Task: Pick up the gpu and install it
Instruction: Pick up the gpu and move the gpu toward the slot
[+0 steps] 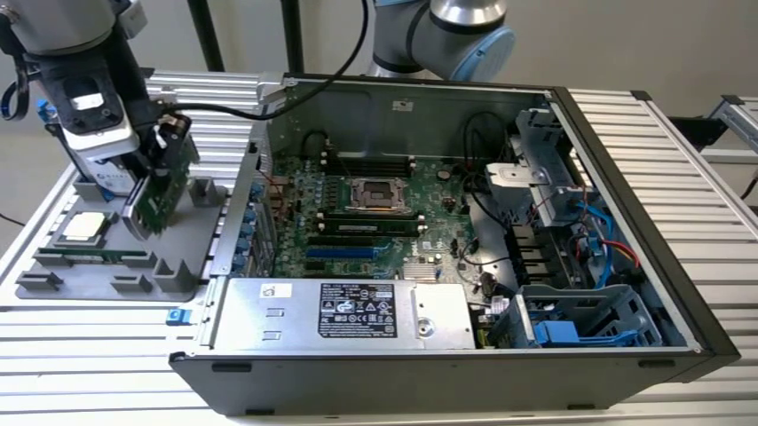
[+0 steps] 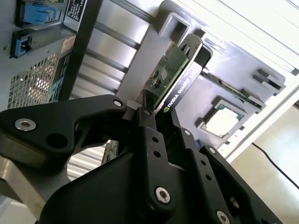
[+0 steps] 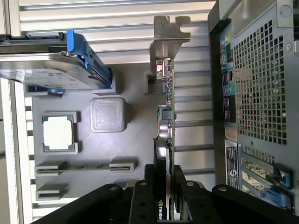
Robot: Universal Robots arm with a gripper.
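1. The gripper (image 2: 156, 109) is clamped tight on the gpu (image 3: 167, 116), one finger on the shroud face and one on the board face. In the upper left of the exterior view the card hangs tilted, low over the grey tray (image 1: 71, 282). I can't tell whether its lower edge is clear of the holder.
2. First risk: the hold sits near the middle, so the card could pivot in the jaws if it bumps anything.
3. Second risk: the silver bracket (image 3: 169, 35) sits right by a tray slot. A sideways drag could snag it and tug the tray.
4. Third risk: the card is tilted, and going into a slot that way could jam it or scrape the motherboard (image 1: 367, 222).
5. It's a tight corridor. The computer case (image 3: 252, 93) is just beside the card on one side, and the blue-framed hard drive (image 3: 46, 70) is on the other.
6. Also on the tray: a processor chip (image 3: 58, 132) and a grey cap block (image 3: 107, 114), both apart from the card.
7. Inside the case, the power supply (image 1: 343, 311) lies along the lower edge and the cables (image 1: 592, 235) crowd the right.
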